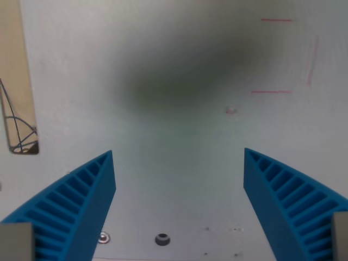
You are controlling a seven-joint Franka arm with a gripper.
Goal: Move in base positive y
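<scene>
Jaws wide apart, nothing between them — blue ribbed fingers (81,201) enter from both lower corners of the wrist view, gap between them all bare counter (179,136). Gripper (178,163) hangs above the surface, empty.

No object to carry here: task is a pure translation in base +y, so the only thing that matters is the arm itself and the free space around it. Cannot tell from this view which picture direction +y maps to.

Visible on the counter:
- screw (162,238) and a small bolt head (103,236) near the bottom edge, between the fingers
- faint red marks (276,20) upper right, look like tape or pen lines
- small pale speck (231,110) right of centre
- tan board or panel at the wrist view's left, thin cables (16,130) hanging there

Soft dark blur across the upper middle — probably the arm's shadow, too fuzzy to say.

Risks, as judged:
- If +y runs toward the left edge, arm could travel over the tan panel and snag those cables.
- Height above the surface unclear; any droop during the move could drag the fingertips over the screw heads.
- No reference object in frame, so drift off-axis would be hard to catch from this camera alone.
</scene>
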